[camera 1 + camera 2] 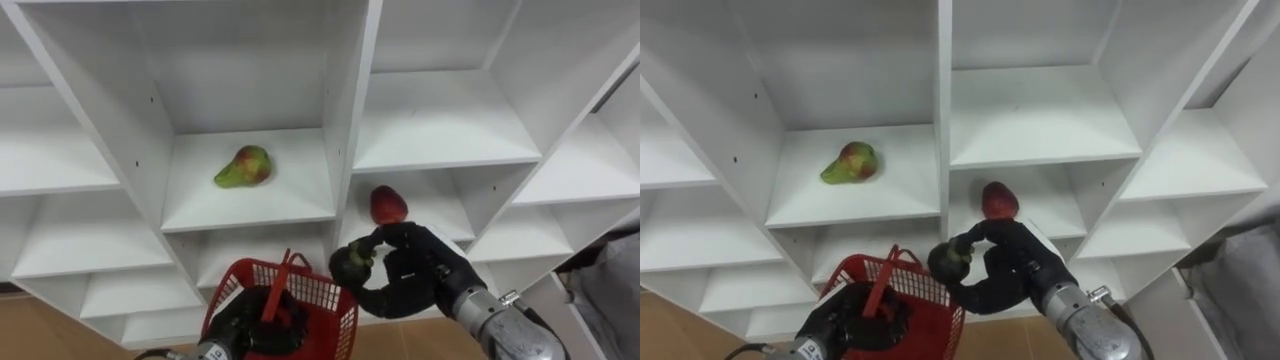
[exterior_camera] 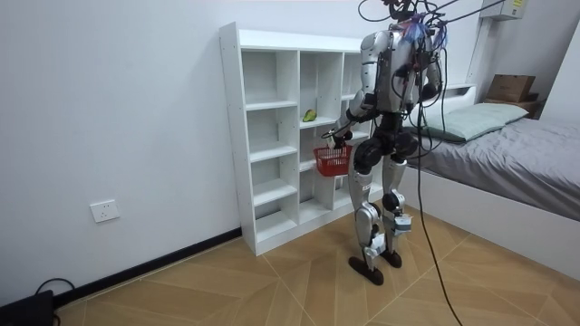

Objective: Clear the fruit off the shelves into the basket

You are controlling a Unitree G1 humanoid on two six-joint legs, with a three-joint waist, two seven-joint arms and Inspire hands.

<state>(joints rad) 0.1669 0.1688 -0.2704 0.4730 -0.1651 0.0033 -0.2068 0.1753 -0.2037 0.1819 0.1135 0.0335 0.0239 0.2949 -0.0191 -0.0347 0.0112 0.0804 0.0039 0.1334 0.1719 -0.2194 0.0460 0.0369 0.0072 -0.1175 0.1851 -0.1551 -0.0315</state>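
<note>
Fingers [image 1: 380, 236] of the right robot hand [image 1: 405, 270] were curled round a small dark-green fruit [image 1: 352, 263], held just above the right rim of a red basket [image 1: 318, 300]. The left robot hand [image 1: 248, 325] was closed on the basket's upright handle [image 1: 276, 298]. Just behind the right robot hand, a red fruit [image 1: 388, 205] sat near the left edge of its shelf. One compartment up and to the left, a green-and-red pear [image 1: 243, 166] lay near the shelf's middle. The robot stood upright facing the white closet [image 2: 272, 136].
</note>
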